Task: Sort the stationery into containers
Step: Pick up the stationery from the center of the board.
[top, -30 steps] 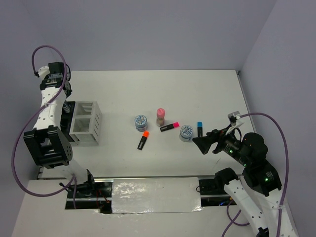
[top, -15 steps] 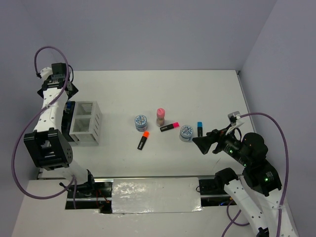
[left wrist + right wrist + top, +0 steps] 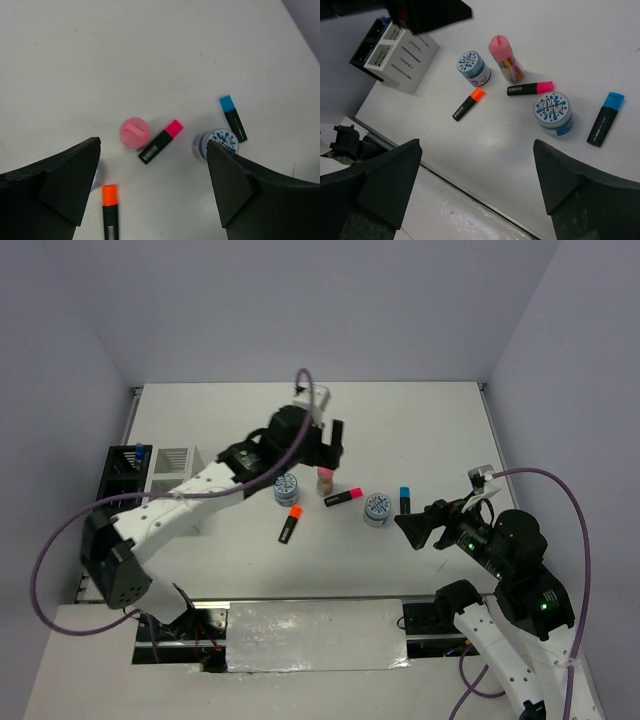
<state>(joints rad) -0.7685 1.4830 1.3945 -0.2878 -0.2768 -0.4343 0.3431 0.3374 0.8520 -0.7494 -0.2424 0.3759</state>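
Observation:
My left gripper [image 3: 328, 448] hangs open over the middle of the table, high above the pink glitter jar [image 3: 325, 478] [image 3: 134, 132]. Its fingers [image 3: 60, 185] are empty. Around the jar lie a pink-capped highlighter [image 3: 160, 142], an orange-capped one [image 3: 290, 523], a blue-capped one [image 3: 404, 500] and two round blue-white tins [image 3: 377, 508] [image 3: 284, 487]. My right gripper [image 3: 415, 525] is open and empty, near the right tin [image 3: 552, 112]. At the left stand the white slotted box [image 3: 402, 60] and the black pen holder [image 3: 122, 468], with a small blue-capped item [image 3: 139, 451] in it.
The left arm [image 3: 190, 505] stretches across the table from its base to the middle and hides part of the white box. The table's near edge [image 3: 470, 192] runs just under my right gripper. Walls close in the back and right sides.
The left arm swung from the black holder at the far left to the middle, above the pink jar, and its gripper opened. The right arm stayed put.

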